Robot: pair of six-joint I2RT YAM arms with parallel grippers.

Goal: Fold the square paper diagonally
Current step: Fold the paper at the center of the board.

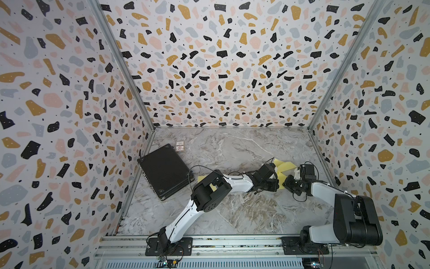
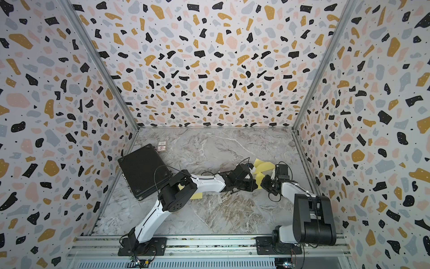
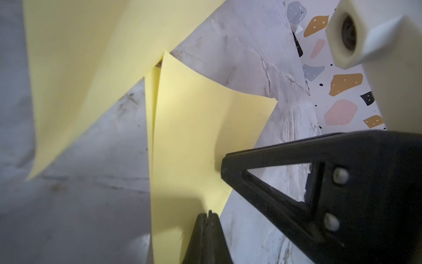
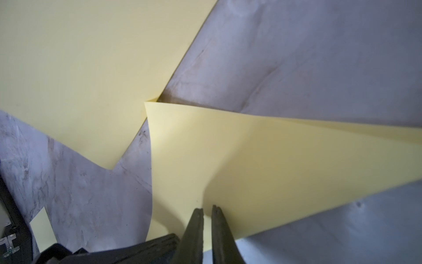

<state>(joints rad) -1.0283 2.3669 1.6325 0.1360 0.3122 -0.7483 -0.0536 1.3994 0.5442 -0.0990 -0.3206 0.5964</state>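
- Where the left gripper (image 3: 209, 213) shows in its own wrist view, its two dark, ridged fingers (image 3: 201, 230) stand pressed together, tips on the near edge of a pale yellow sheet (image 3: 189, 128); whether that edge is pinched between them cannot be told.
- The right gripper (image 4: 207, 211) has its black, tapering fingers (image 4: 194, 228) a narrow slit apart, with the sheet's edge running into the slit, so they look clamped on it.
- This yellow sheet is thin and matte, bowed upward, one sharp corner pointing away from the fingers toward a second yellow sheet (image 4: 75, 75) that lies flat just beyond it.
- Seen in a top view, the bowed sheet (image 1: 282, 177) sits between the two gripper heads, and the flat one (image 1: 286, 165) is on its far side.
- Left of the bowed sheet, under the left arm's elbow, another yellow piece (image 2: 197, 195) lies on the grey, veined marble-look tabletop (image 1: 232, 209).
- Farther left of the bowed sheet lies a black, textured rectangular case (image 1: 165, 171) with rounded corners; a small printed card (image 1: 180, 146) lies just behind it.
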